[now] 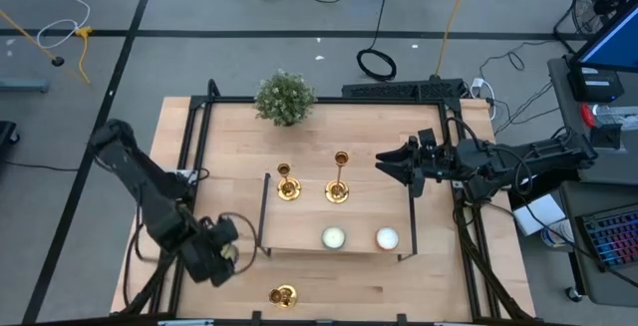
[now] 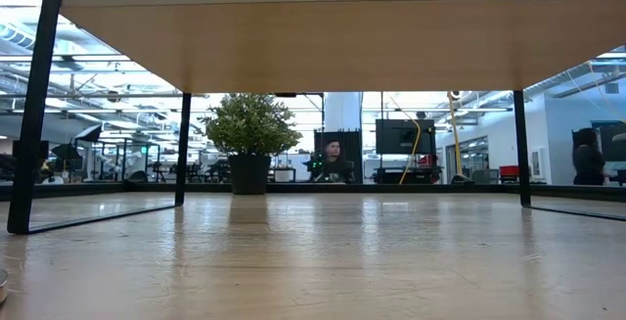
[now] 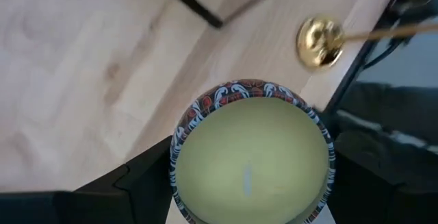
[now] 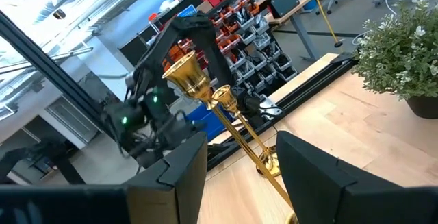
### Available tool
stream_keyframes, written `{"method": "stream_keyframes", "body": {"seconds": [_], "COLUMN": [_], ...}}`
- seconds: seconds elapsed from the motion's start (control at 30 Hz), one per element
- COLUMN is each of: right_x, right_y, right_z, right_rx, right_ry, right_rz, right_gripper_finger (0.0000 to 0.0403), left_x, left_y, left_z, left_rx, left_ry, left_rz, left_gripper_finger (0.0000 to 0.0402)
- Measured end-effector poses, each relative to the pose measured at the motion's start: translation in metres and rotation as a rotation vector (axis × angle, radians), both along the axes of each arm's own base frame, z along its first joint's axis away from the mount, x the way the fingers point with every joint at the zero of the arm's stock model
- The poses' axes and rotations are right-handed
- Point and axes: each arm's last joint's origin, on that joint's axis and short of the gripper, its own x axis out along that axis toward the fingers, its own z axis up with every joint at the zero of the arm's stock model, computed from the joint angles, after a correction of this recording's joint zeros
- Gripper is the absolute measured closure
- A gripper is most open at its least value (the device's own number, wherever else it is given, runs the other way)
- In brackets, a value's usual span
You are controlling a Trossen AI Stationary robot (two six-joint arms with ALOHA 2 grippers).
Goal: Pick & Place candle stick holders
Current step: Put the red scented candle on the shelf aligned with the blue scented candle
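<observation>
Two gold candle stick holders [image 1: 287,184] [image 1: 339,181] stand by their round bases on a low wooden shelf [image 1: 299,221]. A third candle stick holder [image 1: 283,295] [image 3: 319,40] is on the table by the near edge. My left gripper [image 1: 219,256] [image 3: 250,183], at the near left, is shut on a round candle tin [image 3: 250,155] with pale yellow wax and a patterned rim. My right gripper [image 1: 391,163] [image 4: 239,176] hovers level at the shelf's right end, open and with nothing in it. It points toward the two holders [image 4: 188,73] [image 4: 222,97]. My left gripper pinches the candle tin's round side wall [image 3: 179,142] between its two fingers, one on each side. The fingers [image 3: 137,183] come from above, slanting down. The tin sits upright with its open top toward the wrist, lifted clear of the table.
Two white candles [image 1: 333,237] [image 1: 387,237] sit on the shelf's near edge. A bushy green plant [image 1: 284,97] [image 2: 251,129] stands at the far side. The shelf's thin black legs [image 2: 29,114] [image 2: 521,144] rise from the table. Bare wood lies under the shelf [image 2: 323,36].
</observation>
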Motion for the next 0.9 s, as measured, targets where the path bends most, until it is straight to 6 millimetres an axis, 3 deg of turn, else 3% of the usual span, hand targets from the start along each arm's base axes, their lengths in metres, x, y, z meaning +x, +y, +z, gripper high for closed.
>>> {"method": "stream_keyframes", "body": {"seconds": [0.23, 0.6, 0.7, 0.9], "right_x": [0.000, 0.000, 0.000, 0.000], "right_y": [0.000, 0.000, 0.000, 0.000], "right_z": [0.000, 0.000, 0.000, 0.000], "right_rx": [-0.004, -0.007, -0.007, -0.008], "right_ry": [0.001, 0.002, 0.002, 0.002], "right_rz": [0.000, 0.001, 0.001, 0.001], "right_gripper_finger": [0.0232, 0.0232, 0.0232, 0.0232], "left_x": [0.010, 0.059, 0.076, 0.111], "left_y": [0.032, 0.066, 0.071, 0.062], "left_z": [0.038, 0.101, 0.101, 0.073], "left_rx": [-0.064, 0.000, 0.023, 0.046], "left_ry": [-0.137, -0.323, -0.284, -0.177], "left_rz": [0.025, -0.039, -0.096, -0.270], "left_gripper_finger": [0.0104, 0.0104, 0.0104, 0.0104]}}
